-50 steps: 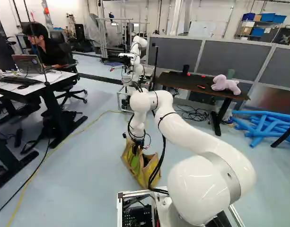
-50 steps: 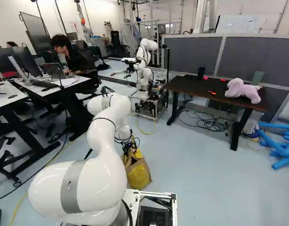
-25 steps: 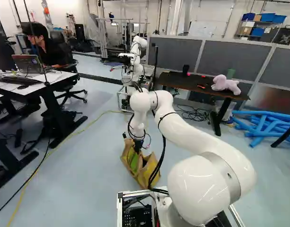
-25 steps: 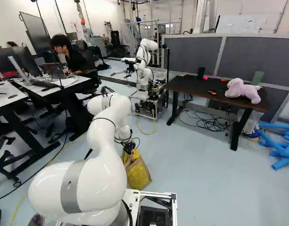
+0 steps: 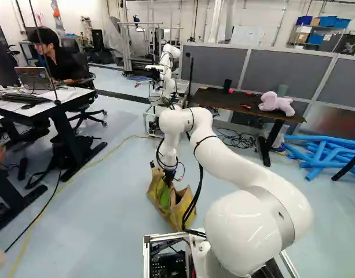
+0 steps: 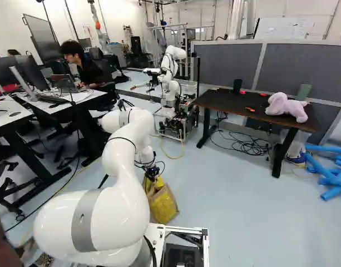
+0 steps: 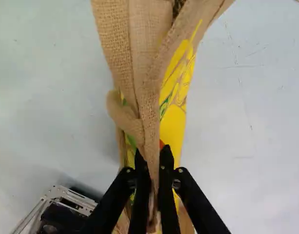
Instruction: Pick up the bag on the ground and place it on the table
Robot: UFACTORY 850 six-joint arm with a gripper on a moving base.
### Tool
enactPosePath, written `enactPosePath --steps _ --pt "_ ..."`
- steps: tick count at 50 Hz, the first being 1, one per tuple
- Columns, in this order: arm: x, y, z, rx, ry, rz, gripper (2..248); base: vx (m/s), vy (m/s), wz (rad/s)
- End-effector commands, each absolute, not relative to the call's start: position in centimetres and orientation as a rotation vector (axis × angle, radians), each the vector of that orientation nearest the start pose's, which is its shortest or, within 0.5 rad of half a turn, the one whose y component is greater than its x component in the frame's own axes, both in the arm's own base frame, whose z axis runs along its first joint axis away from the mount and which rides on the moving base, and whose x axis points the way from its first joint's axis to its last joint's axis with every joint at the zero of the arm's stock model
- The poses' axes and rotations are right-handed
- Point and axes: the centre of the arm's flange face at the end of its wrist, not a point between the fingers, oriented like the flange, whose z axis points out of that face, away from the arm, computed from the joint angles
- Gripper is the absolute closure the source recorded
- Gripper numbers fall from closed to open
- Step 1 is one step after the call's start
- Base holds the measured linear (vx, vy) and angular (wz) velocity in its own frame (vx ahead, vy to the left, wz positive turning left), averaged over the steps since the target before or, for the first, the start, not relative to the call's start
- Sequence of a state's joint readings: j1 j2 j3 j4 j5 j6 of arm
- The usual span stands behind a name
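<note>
Wrist view: claw (image 7: 152, 152) pinching bag (image 7: 148, 92), prob. grip step; next, lift, then over to surface (image 6: 228, 102), fwd-R of claw.

Open floor (image 6: 226, 194) from bag (image 6: 163, 206) to cables (image 6: 247, 146) tangled beneath table (image 6: 226, 102)

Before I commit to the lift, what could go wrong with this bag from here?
The gripper pinches only a narrow fold of the bag, so the bag may slip or swing lopsided once lifted.

In the left base view, the arm's black cable passes in front of the bag; it might snag, though contact isn't clear.

The plush toy takes up one end of the table, so a swinging bag could knock it.
</note>
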State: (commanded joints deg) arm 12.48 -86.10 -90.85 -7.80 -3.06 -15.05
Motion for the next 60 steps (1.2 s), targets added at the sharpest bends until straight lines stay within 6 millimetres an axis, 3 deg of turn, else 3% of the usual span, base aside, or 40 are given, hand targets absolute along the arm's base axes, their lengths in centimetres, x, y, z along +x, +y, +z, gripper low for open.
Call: enactPosePath --steps 40,60 --pt "55.9 12.3 -5.1 -3.042 -0.799 -0.021 227 0.000 0.000 0.000" --pt "54.7 12.3 -2.0 -3.059 -0.692 0.043 227 0.000 0.000 0.000"
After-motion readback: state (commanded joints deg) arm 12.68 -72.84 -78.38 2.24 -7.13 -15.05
